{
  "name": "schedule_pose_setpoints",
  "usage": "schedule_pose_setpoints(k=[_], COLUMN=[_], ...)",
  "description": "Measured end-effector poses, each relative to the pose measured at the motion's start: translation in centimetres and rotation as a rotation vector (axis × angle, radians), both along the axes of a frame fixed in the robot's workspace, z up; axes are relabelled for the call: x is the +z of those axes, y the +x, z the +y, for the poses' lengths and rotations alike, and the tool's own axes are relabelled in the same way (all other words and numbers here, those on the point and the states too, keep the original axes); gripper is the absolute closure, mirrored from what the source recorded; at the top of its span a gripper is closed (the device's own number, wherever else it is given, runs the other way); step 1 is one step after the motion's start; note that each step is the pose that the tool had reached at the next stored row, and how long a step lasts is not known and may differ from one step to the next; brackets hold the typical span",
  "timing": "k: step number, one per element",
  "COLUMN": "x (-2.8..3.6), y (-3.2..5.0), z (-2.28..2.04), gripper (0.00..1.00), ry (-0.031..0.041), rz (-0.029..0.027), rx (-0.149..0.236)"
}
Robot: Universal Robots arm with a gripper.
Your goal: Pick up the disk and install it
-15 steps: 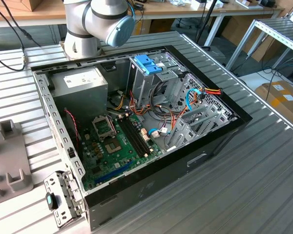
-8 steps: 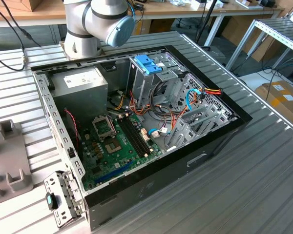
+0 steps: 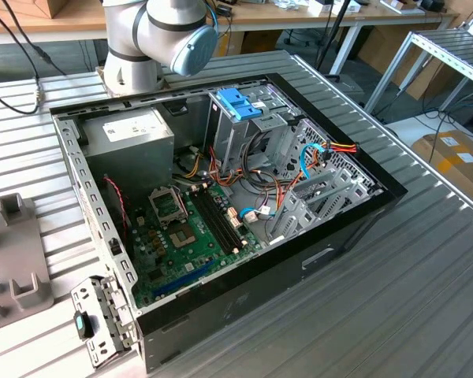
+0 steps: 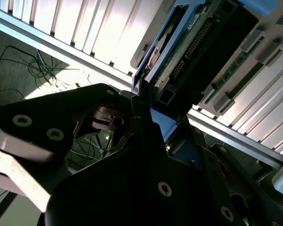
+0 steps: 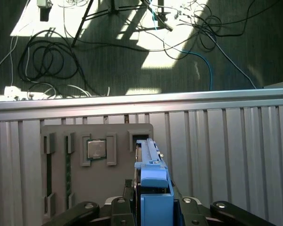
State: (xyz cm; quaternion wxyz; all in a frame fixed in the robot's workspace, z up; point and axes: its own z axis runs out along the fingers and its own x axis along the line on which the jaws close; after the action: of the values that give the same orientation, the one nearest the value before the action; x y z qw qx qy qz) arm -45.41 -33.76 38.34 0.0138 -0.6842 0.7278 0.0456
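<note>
In the exterior view, an open computer case (image 3: 221, 303) sits on the ribbed desk (image 3: 402, 299), with the arm (image 3: 162, 35) at its far side. A grey tray (image 3: 16, 260) lies apart at the exterior view's left, and bare desk runs along the case at the exterior view's right. In the second wrist view, the black fingers (image 4: 146, 136) are closed on the blue frame of the disk (image 4: 212, 42), which juts out from them over the desk. In the first wrist view, the disk (image 5: 153, 188) stands on edge between the fingers (image 5: 118, 205). Its far end is at a slot of the tray (image 5: 61, 174), just beside a chip (image 5: 96, 149). Bare desk lies on the side away from the chip. Beyond the desk's edge is floor with cables (image 5: 47, 61).
</note>
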Motion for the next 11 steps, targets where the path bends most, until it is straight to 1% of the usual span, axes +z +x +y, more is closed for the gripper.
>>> schedule_pose_setpoints(k=[11], x=[0.42], y=[0.0], z=[0.0], gripper=[0.63], ry=[0.0001], rz=[0.0001], rx=[0.0])
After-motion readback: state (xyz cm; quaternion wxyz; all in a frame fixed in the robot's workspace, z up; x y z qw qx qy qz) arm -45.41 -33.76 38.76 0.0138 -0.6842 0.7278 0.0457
